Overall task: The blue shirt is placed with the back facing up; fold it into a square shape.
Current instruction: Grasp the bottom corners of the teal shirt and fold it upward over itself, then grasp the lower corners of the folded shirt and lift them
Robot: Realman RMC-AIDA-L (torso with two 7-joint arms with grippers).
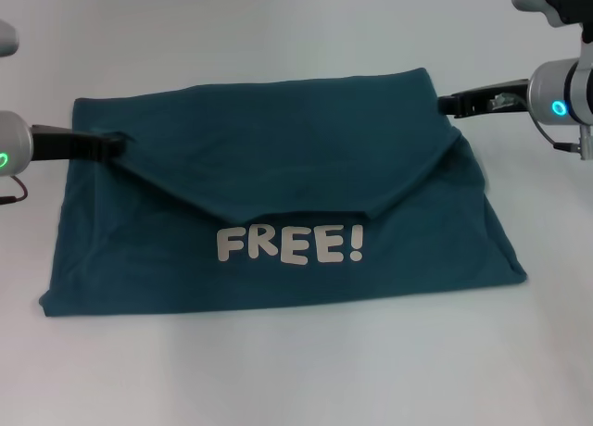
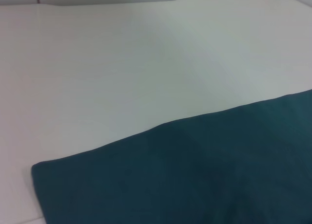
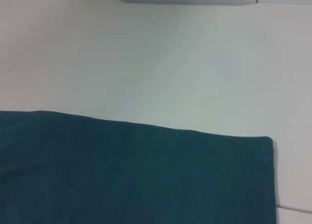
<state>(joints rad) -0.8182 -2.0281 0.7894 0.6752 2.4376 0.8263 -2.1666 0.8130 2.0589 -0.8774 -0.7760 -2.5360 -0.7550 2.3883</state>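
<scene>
The blue shirt lies on the white table, its far part folded toward me into a wide V-shaped flap. White "FREE!" lettering shows below the flap's point. My left gripper reaches in from the left and is starting to open at the puckered left corner of the flap. My right gripper comes in from the right and is above the shirt's far right edge. In the left wrist view only flat cloth of the shirt shows, and likewise in the right wrist view.
The white table runs on around the shirt on every side. Seams of the table surface show at the far edge in the right wrist view.
</scene>
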